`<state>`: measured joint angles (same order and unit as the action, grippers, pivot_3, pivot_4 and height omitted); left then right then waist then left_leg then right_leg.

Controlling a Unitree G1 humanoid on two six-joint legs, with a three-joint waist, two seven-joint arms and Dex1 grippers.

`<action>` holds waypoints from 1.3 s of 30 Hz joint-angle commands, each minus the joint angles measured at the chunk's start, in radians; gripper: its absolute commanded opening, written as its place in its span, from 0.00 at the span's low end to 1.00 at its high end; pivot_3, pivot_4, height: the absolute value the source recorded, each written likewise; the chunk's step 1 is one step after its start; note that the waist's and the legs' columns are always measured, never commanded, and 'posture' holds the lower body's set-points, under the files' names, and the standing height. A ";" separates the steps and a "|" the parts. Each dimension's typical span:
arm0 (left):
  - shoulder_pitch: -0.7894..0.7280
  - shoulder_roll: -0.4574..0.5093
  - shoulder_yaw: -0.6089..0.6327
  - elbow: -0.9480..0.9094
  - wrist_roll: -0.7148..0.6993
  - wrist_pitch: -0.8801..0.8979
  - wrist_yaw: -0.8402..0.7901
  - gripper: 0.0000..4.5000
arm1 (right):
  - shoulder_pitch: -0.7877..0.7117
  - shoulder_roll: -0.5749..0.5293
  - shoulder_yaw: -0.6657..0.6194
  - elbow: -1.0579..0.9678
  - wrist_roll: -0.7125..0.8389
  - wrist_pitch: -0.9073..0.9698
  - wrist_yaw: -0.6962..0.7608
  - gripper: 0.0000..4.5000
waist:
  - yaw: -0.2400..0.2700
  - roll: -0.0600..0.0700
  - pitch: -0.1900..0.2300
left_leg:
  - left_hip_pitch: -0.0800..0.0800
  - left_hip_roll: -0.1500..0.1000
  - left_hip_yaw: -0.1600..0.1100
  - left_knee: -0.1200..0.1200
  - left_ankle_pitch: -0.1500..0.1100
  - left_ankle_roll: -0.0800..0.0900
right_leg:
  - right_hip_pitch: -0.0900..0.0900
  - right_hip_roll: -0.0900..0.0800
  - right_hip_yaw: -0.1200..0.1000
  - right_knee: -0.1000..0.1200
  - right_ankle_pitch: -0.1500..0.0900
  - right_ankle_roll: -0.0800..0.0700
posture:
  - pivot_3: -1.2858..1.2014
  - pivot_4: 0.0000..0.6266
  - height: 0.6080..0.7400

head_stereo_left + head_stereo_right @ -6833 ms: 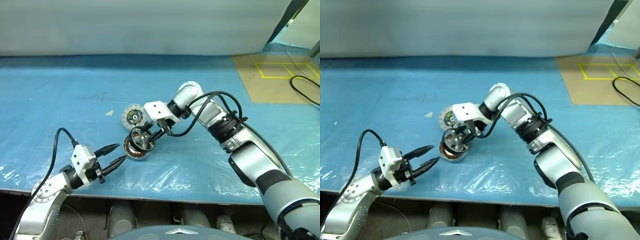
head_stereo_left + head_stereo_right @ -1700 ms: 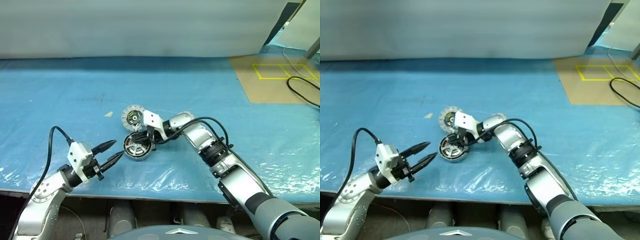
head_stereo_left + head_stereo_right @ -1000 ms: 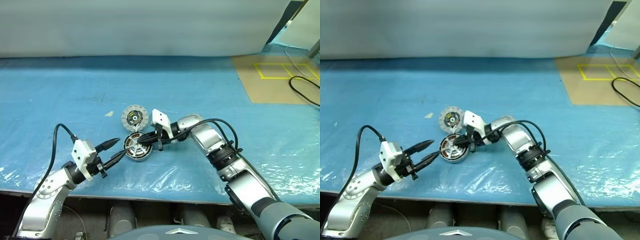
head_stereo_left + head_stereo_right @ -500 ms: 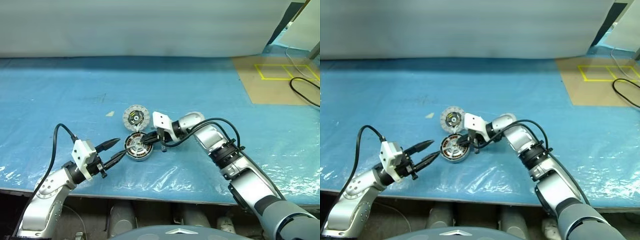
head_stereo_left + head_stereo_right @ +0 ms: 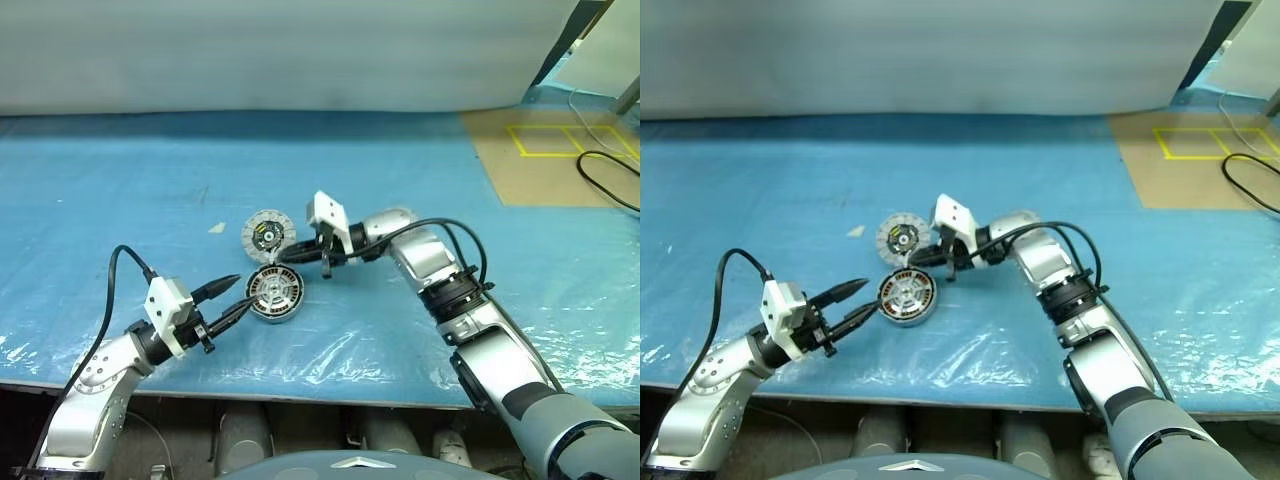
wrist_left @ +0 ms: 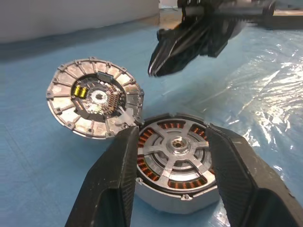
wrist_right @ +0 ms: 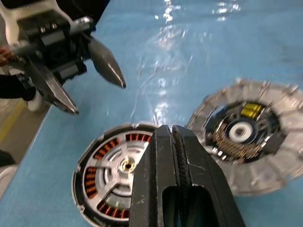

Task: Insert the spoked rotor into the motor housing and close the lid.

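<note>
A crinkled blue plastic sheet (image 5: 120, 190) covers the table. A small white scrap (image 5: 218, 227) lies on it. A black cable (image 5: 607, 180) lies on tan board (image 5: 545, 165) marked with yellow tape squares (image 5: 560, 141).

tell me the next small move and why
Probably bring the shut right tool behind the open round grey lid to tip it over: the spoked rotor already sits in the copper-wound grey housing, and the open left tool flanks the housing.

A workshop or robotics lab. A long workbench (image 5: 120, 180) wears blue plastic sheeting, with yellow floor tape (image 5: 565, 140) and a loose black cable (image 5: 605, 180) beyond it
</note>
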<state>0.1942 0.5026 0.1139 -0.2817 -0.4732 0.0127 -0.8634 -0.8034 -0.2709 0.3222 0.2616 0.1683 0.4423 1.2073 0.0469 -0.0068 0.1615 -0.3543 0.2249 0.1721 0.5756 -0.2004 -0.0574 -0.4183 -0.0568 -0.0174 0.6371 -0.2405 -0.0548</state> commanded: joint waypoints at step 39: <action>-1.076 -0.190 0.016 1.487 0.213 -0.135 -0.255 0.01 | 0.134 -0.028 0.200 -0.286 0.044 0.242 -0.062 0.00 | 0.035 -0.005 0.003 | -0.007 -0.002 -0.008 0.001 0.001 -0.004 | 0.000 -0.001 -0.005 0.000 0.003 0.005 | 0.52 0.24 1.00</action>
<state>-0.8574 0.3153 0.1397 1.2000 -0.2821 -0.0949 -1.0919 -0.6814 -0.3010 0.5128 0.0017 0.2183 0.7018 1.1563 0.0816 -0.0121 0.1641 -0.3618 0.2225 0.1636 0.5761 -0.1992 -0.0620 -0.4187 -0.0577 -0.0227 0.6364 -0.2372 -0.0498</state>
